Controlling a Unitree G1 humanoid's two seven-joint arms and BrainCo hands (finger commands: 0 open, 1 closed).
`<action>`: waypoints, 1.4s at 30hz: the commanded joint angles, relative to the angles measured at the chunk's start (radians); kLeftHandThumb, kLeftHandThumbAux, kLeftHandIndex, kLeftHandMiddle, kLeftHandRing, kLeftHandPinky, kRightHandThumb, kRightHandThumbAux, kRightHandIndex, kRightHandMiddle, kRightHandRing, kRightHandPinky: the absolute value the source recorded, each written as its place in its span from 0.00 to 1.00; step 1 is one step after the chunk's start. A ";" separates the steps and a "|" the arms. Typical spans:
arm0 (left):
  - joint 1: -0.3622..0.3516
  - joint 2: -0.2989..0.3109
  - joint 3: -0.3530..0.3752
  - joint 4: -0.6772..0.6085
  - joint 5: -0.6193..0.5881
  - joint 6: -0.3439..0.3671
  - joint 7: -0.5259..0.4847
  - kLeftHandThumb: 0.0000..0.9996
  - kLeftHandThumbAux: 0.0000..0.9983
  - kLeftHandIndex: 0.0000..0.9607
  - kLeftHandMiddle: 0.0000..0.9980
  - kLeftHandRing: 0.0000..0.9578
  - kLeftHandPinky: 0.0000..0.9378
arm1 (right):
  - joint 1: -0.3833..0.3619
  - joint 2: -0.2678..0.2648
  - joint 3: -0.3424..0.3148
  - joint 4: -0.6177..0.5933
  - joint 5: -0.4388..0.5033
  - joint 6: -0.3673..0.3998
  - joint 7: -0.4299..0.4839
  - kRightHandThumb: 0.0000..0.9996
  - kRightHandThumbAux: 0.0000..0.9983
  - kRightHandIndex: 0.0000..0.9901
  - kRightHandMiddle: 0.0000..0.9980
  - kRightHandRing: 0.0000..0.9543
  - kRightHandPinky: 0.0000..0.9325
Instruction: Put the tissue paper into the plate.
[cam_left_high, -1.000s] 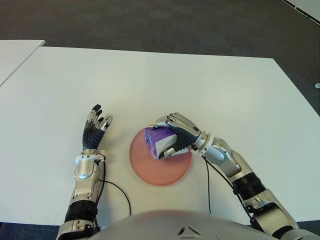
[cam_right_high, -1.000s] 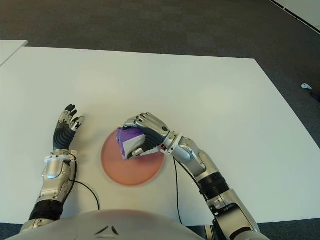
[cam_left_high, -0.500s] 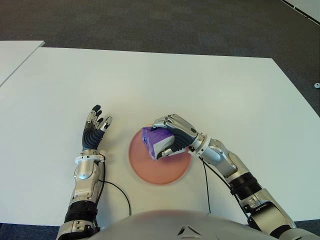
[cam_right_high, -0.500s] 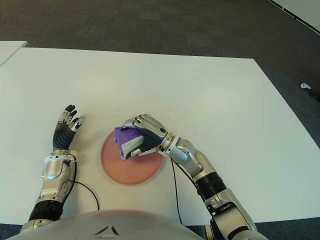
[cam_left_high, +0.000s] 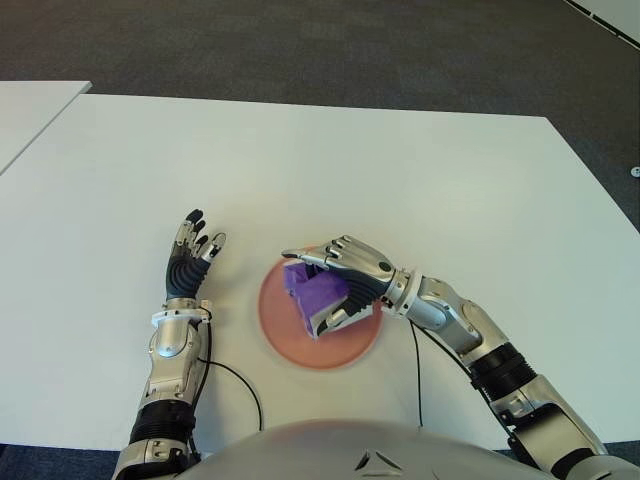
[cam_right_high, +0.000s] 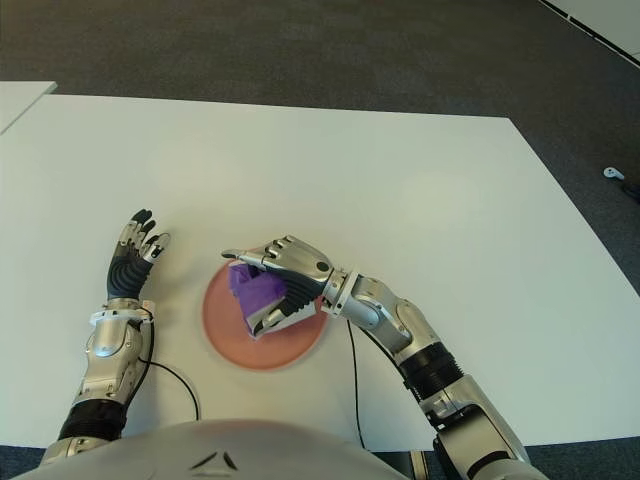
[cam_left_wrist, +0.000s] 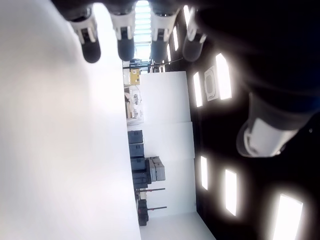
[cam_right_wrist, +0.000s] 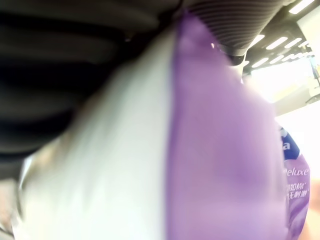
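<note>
- Where the right hand (cam_left_high: 345, 280) reaches over the pink plate (cam_left_high: 275, 325), its fingers (cam_left_high: 318, 256) are spread and extended above the purple tissue pack (cam_left_high: 315, 293), no longer curled around it; the thumb (cam_left_high: 335, 320) lies against the pack's near, white edge.
- The tissue pack sits tilted under the right palm, within the plate's rim, its purple face toward the fingertips and its white side toward the wrist; whether it lies flat on the plate cannot be told.
- The right wrist view shows the pack's purple and white wrapper (cam_right_wrist: 220, 150) pressed close to the palm, filling nearly the whole view.
- The left hand (cam_left_high: 190, 258) shows on the white table (cam_left_high: 400, 170), just beside the plate on the side away from the right hand, its 4 fingers (cam_left_wrist: 125, 35) straight and relaxed, holding nothing.
- The plate lies between the 2 hands.
</note>
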 joint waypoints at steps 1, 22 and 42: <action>0.023 -0.003 0.000 0.048 0.006 0.026 0.008 0.00 0.58 0.00 0.00 0.00 0.00 | 0.040 -0.034 0.017 0.013 -0.045 0.003 0.020 0.13 0.26 0.00 0.00 0.00 0.00; 0.011 0.011 -0.002 0.075 0.013 0.013 0.002 0.00 0.58 0.00 0.00 0.00 0.00 | 0.052 0.000 -0.064 -0.070 0.039 0.009 -0.070 0.20 0.11 0.00 0.00 0.00 0.00; -0.015 0.000 0.004 0.099 0.002 -0.016 0.006 0.00 0.56 0.00 0.00 0.00 0.00 | -0.048 0.130 -0.320 -0.183 0.583 0.257 0.086 0.25 0.18 0.00 0.00 0.00 0.00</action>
